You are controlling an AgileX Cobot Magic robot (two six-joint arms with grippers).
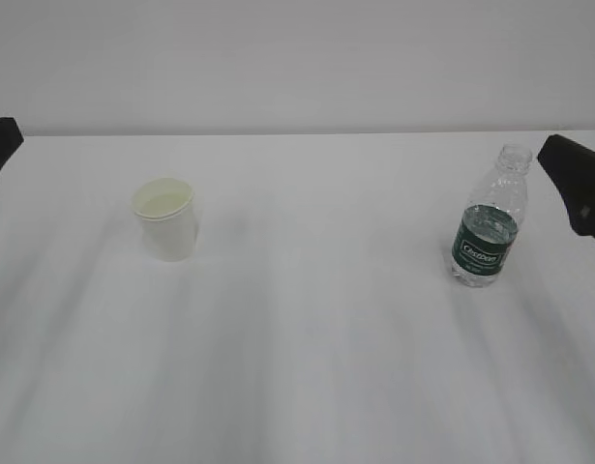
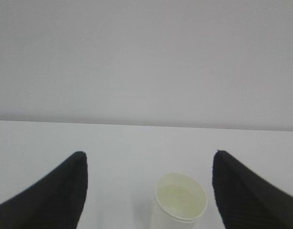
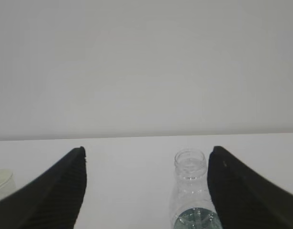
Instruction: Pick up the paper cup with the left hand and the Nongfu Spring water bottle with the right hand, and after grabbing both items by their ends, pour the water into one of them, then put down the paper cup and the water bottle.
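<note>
Both pincers are being held wide open above the white table [image 1: 307, 367], nothing gripped.

The paper cup [image 2: 180, 200] is being framed upright between the left hand's [image 2: 148, 191] spread fingers; the Nongfu Spring water bottle [image 3: 191, 195] is standing just inside the right hand's [image 3: 146, 188] right finger.

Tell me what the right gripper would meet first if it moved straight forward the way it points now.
Most likely the Nongfu Spring water bottle. It stands upright ahead of the open right gripper, nearer one side than midway, so that jaw may touch it first. Depth is unclear.
</note>
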